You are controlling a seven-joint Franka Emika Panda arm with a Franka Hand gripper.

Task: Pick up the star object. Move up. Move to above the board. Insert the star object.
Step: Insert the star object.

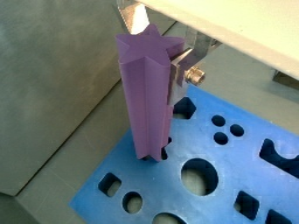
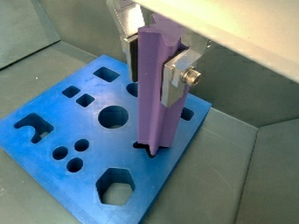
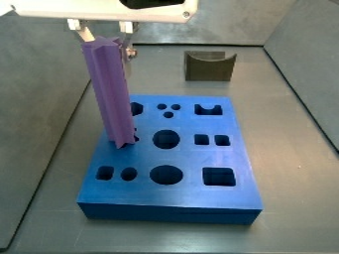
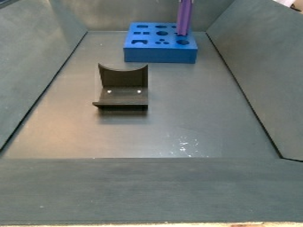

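- I see the gripper (image 2: 158, 66) above the board, its flat silver finger plates (image 1: 181, 70) clamped narrow on the upper part of the star object, which stands between them.
- The star object (image 1: 146, 96) is a tall, slender light-purple prism with ridged, star-section sides and a matte, plastic-looking surface; in both wrist views it stands upright in the grip.
- Its lower end meets the board at a cut-out near one edge; in a side view (image 3: 110, 94) the tip sits at the hole's mouth, though I cannot tell how deep it has gone.
- The board (image 3: 232, 169) is a thick, flat, bright-blue rectangular block with a smooth matte top, lying flat on the floor of the enclosure.
- Its face carries many shaped holes: round ones large and small, squares, a hexagon (image 2: 114, 187) near a corner, and a notched shape (image 2: 33, 128).
- In a side view the board (image 4: 148, 49) lies at the far end of the floor, with the purple prism (image 4: 186, 16) rising from it.
- A dark L-shaped fixture (image 4: 120, 89) on a base plate stands well apart from the board, nearer the middle of the floor; it shows in the background too (image 3: 208, 65).
- The grey floor (image 4: 178, 124) looks smooth and slightly glossy, walled by grey panels.
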